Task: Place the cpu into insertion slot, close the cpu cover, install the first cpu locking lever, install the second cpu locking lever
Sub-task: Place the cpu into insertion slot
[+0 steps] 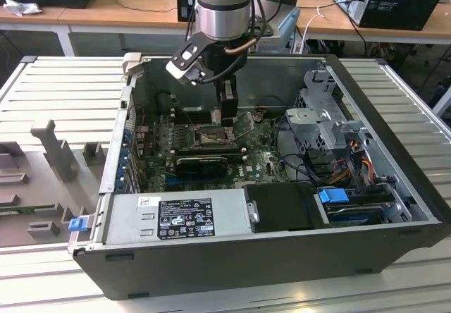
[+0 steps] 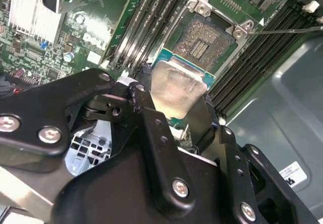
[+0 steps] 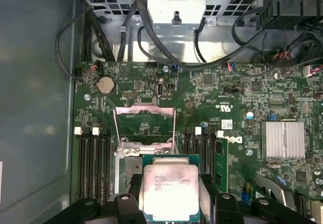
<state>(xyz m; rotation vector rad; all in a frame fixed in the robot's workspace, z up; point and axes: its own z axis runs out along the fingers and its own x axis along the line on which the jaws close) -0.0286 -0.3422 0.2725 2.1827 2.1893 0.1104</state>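
Gripping the chip (image 3: 169, 191) flat by two edges, my tool (image 2: 176, 113) is clenched on it, hovering just above the open socket (image 2: 204, 42). Its cover (image 3: 145, 111) stands raised, leaving the socket clear for seating.

No print can be read except the UL mark and the white DELL logo on the motherboard. Exterior view: a black-and-white rating label (image 1: 185, 218) and a small white sticker (image 1: 149, 201) sit on the power supply (image 1: 127, 221) housing, their rows of marks too fine to read. First wrist view: faint print lines on the cpu (image 3: 170, 191) lid and a board sticker (image 3: 227, 124) on the motherboard (image 3: 212, 93); second wrist view: a wall sticker (image 2: 293, 174) on the case wall (image 2: 282, 108), all unreadable.
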